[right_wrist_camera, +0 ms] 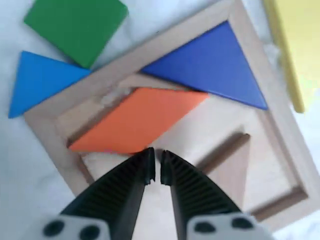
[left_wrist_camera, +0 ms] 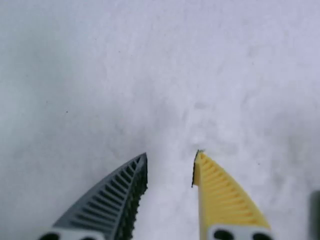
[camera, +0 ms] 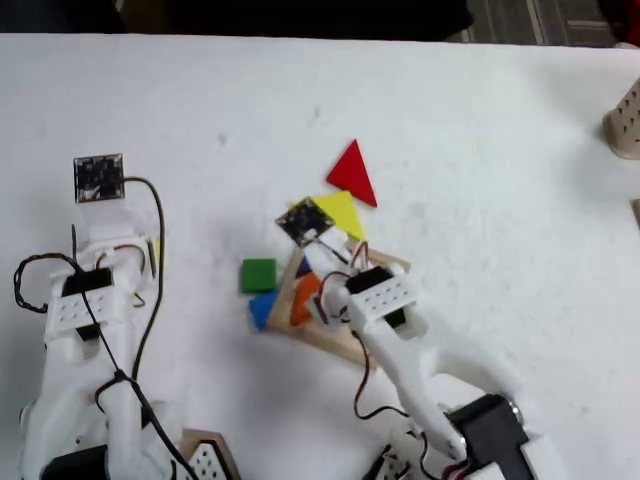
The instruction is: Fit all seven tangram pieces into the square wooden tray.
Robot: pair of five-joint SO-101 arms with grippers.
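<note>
The square wooden tray (right_wrist_camera: pixel 280 107) lies under my right arm (camera: pixel 375 295). An orange parallelogram (right_wrist_camera: pixel 137 120) and a dark blue triangle (right_wrist_camera: pixel 212 65) lie inside it. My right gripper (right_wrist_camera: pixel 156 170) hovers just above the orange piece, shut with nothing between its fingers. A green square (camera: pixel 258 275) and a light blue triangle (camera: pixel 262 308) lie outside the tray's left side; the blue one touches the rim. A yellow triangle (camera: pixel 340 212) lies at the tray's far corner, with a red triangle (camera: pixel 353 172) beyond it. My left gripper (left_wrist_camera: pixel 170 160) is open above bare table, far left.
A white cloth covers the table (camera: pixel 480 150). A tan triangular shape (right_wrist_camera: pixel 227 170) sits in the tray's open part; I cannot tell whether it is a piece. A pale perforated object (camera: pixel 625 125) stands at the right edge. Cables trail along the left arm (camera: pixel 95 290).
</note>
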